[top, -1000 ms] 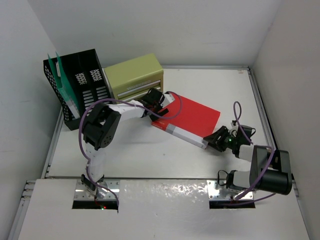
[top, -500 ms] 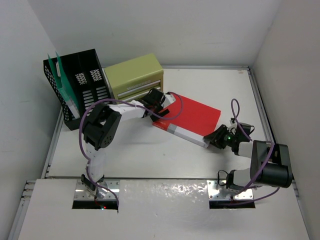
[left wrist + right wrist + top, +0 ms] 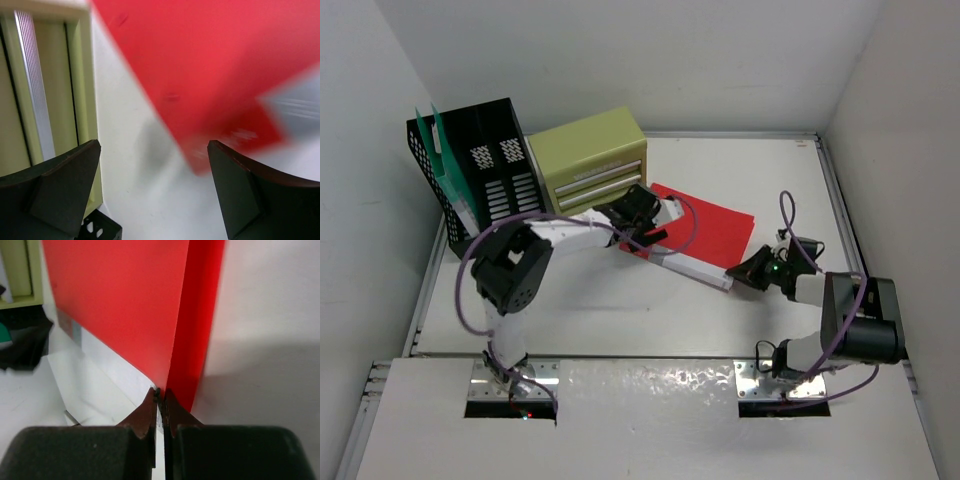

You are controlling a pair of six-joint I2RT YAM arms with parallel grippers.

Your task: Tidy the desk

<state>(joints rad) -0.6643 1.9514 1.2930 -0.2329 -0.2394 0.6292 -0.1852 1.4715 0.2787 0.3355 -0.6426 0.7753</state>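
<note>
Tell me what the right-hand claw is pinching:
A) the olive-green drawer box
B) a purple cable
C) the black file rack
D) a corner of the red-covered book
D: in the right wrist view the right gripper has its jaws pressed together on the edge of the red-covered book, whose cover runs right up to the fingertips.

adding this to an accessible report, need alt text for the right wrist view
The right gripper, fingers pressed together, pinches the near edge of a red folder on the white desk. An olive-green drawer box shows at the upper left.
</note>
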